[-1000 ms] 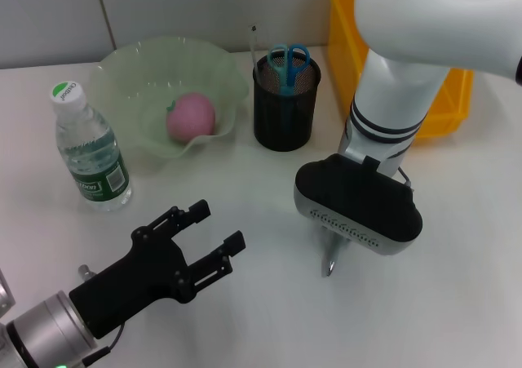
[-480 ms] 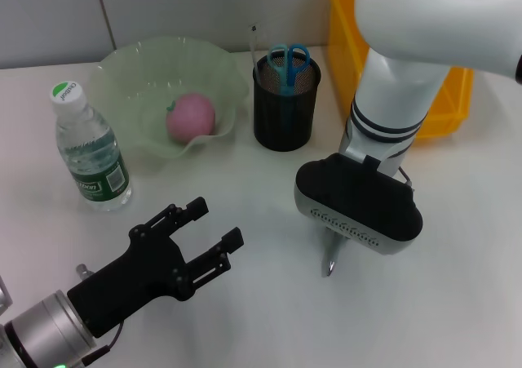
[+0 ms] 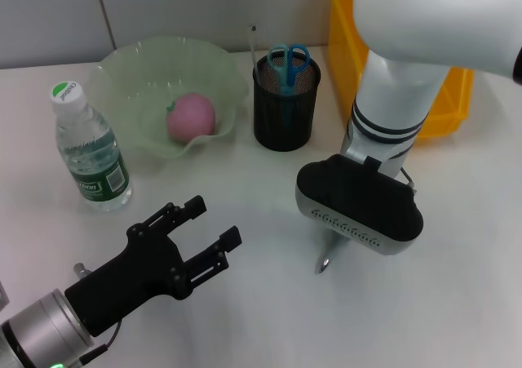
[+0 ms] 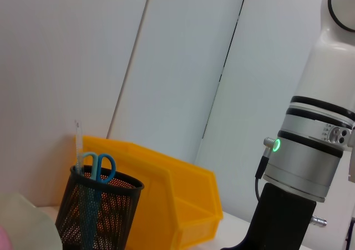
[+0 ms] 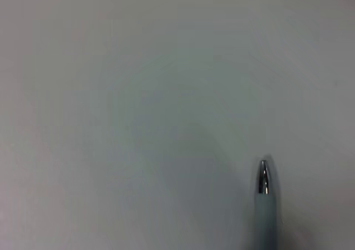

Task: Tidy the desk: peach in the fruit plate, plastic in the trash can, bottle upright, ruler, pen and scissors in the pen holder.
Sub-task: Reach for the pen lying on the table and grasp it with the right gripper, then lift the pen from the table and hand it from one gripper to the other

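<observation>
The pink peach (image 3: 192, 115) lies in the pale green fruit plate (image 3: 130, 70). Left of the plate, the bottle (image 3: 90, 149) stands upright. In the black mesh pen holder (image 3: 284, 111) stand the scissors (image 3: 288, 61) and the clear ruler (image 3: 254, 46); the left wrist view shows the same holder (image 4: 95, 217), scissors (image 4: 101, 168) and ruler (image 4: 79, 144). My right gripper (image 3: 338, 233) hangs over the desk (image 3: 457, 286), shut on the pen (image 3: 325, 261), which lies flat on the white top. My left gripper (image 3: 216, 221) is open and empty at the front left.
The yellow trash can (image 3: 444, 99) stands at the back right, partly behind my right arm (image 3: 391, 99); the left wrist view shows the trash can (image 4: 177, 205) beside the pen holder. A grey wall runs along the desk's far edge.
The pen tip has shifted slightly left under my right gripper. My left gripper has stayed in place.
</observation>
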Robot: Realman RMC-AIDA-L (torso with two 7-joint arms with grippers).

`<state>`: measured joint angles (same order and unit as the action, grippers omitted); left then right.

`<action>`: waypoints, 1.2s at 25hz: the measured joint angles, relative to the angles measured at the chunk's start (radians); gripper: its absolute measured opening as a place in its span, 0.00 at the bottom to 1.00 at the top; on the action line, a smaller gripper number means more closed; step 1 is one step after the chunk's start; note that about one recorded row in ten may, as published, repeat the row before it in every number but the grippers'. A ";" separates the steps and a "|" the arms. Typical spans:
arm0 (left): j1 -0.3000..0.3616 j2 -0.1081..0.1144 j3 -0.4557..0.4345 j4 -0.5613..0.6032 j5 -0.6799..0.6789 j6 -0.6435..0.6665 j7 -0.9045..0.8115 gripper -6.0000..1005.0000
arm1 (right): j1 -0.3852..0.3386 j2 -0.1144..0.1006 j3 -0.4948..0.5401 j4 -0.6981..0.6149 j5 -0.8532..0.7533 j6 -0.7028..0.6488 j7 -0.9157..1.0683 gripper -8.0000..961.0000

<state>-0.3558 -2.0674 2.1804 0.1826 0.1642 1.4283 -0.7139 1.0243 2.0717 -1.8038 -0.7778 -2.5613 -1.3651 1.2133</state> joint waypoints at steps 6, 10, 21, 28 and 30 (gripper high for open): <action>0.000 0.000 -0.002 0.000 0.000 0.002 0.002 0.75 | 0.001 0.002 0.000 0.004 0.001 0.002 -0.002 0.18; 0.000 0.000 -0.002 0.000 0.000 0.003 0.002 0.75 | 0.000 0.002 0.008 0.006 0.007 0.002 -0.020 0.16; 0.018 -0.002 -0.007 0.031 0.000 0.011 0.002 0.75 | -0.033 -0.007 0.199 -0.120 0.013 -0.087 -0.035 0.13; 0.027 0.001 -0.012 0.049 0.000 0.045 0.003 0.75 | -0.118 0.005 0.457 -0.279 0.038 -0.227 -0.026 0.13; 0.027 0.001 -0.016 0.049 0.000 0.048 0.003 0.75 | -0.133 0.006 0.479 -0.297 0.057 -0.240 -0.019 0.13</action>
<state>-0.3288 -2.0667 2.1648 0.2316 0.1641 1.4765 -0.7109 0.8911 2.0780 -1.3251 -1.0743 -2.5047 -1.6053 1.1946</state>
